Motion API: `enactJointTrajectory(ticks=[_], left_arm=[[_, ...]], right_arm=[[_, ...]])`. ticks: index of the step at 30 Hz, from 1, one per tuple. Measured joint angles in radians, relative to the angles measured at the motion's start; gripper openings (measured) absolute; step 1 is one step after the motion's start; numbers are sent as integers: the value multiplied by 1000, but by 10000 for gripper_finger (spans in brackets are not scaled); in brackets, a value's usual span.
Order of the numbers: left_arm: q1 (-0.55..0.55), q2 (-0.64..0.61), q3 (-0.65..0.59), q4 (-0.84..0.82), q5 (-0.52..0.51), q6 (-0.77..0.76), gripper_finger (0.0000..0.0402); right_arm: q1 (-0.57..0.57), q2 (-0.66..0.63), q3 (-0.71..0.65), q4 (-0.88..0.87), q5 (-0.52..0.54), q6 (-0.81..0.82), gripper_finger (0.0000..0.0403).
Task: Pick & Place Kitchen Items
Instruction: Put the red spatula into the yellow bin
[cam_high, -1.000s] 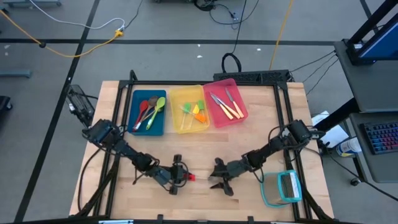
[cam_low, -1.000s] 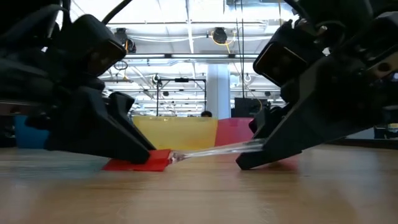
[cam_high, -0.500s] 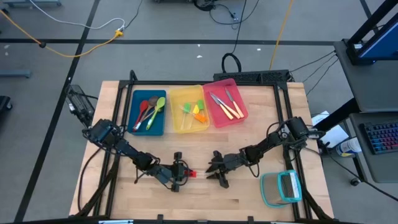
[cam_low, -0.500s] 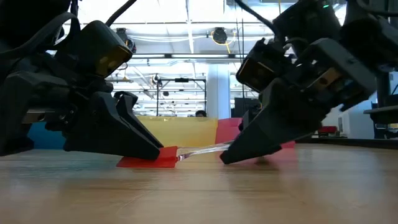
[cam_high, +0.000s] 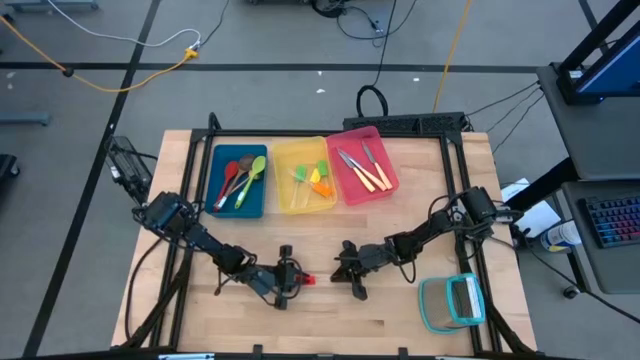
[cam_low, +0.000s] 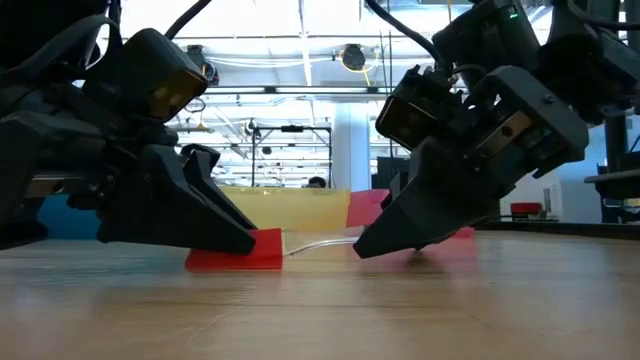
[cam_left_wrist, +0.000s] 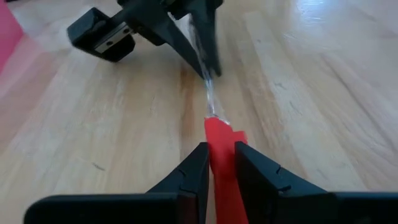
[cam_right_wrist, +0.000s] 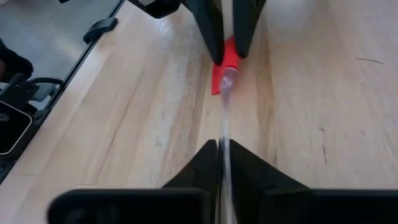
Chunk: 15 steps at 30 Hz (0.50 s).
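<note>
Spatula (cam_left_wrist: 217, 140), red-headed, clear-handled: left gripper (cam_left_wrist: 219, 163) clamps head, right gripper (cam_right_wrist: 222, 163) clamps handle; opposed pulling risks snapping or dropping it.

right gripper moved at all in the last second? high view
Yes. In the high view the right gripper has shifted toward the left gripper and slightly toward the bins, away from the teal-framed square object. It is shut on the red-headed stick.

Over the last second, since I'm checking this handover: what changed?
The right gripper slid toward the left gripper along the clear handle of the red-headed stick and tilted steeper. The left stays clamped on the stick's red head; the right has just closed on its handle. The stick still lies on the table; the bins are unchanged.
</note>
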Motion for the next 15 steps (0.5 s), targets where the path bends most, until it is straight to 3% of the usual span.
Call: enactJointTrajectory(ticks=[10,15], left_arm=[[0,0,0,4,10,7,74],[2,0,1,2,15,15,105]], right_arm=[[-17,0,0,0,-14,8,8],[-30,0,0,0,-20,8,8]])
